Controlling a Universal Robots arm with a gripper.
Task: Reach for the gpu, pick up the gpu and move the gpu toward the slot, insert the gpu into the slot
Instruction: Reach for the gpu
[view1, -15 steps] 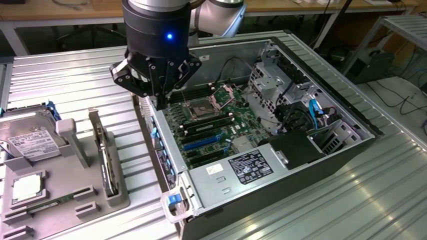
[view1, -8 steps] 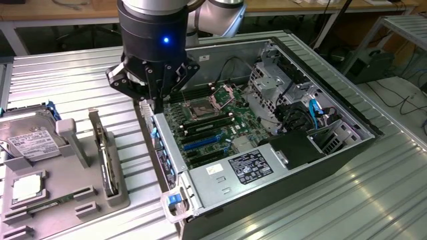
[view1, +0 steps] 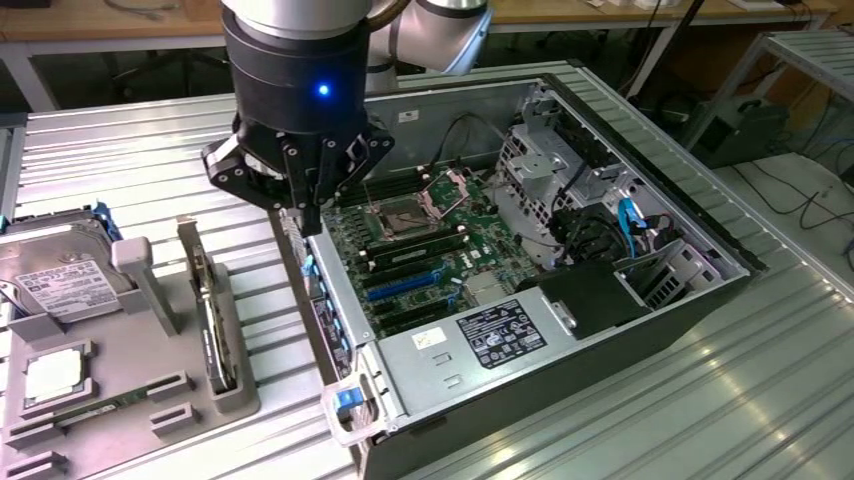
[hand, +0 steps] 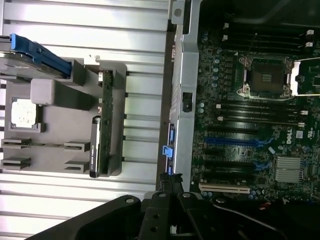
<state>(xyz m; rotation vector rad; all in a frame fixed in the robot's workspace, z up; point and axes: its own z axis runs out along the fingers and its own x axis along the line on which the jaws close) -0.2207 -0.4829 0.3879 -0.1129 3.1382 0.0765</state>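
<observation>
Right, notes running across the exterior view, its left to its right.

Far left: boxy silver labelled hard drive (view1: 60, 285) parked on the grey moulded parts holder (view1: 227, 400). Next along, the gpu (view1: 214, 330), a thin dark circuit card w/ a silver metal bracket at one end. It stands on its long edge in a groove of that holder. Untouched, nothing on it.

Centre: the black two-finger gripper (view1: 311, 222), blue light on its body, fingers clenched together w/ nothing between them. It hangs just beside the holder and over the near wall of the open black PC case (view1: 601, 400). So it's near the card but apart from it, above and off to the case side.

Right: green motherboard (view1: 467, 240) inside the case, long blue slot (view1: 404, 286) among several parallel ones. We can't tell which is the target.

Risks, our judgement:
- Fingers pressed together can't straddle the card. Coming down like that would strike its top edge and tip it in the groove.
- Tips sit close over the case wall, so a low sideways move could clip the metal.
- The card is thin and upright, so an off-centre pinch may let it twist.

Arm pose: wrist pointing straight down, silver joints above it, fingers vertical.
</observation>
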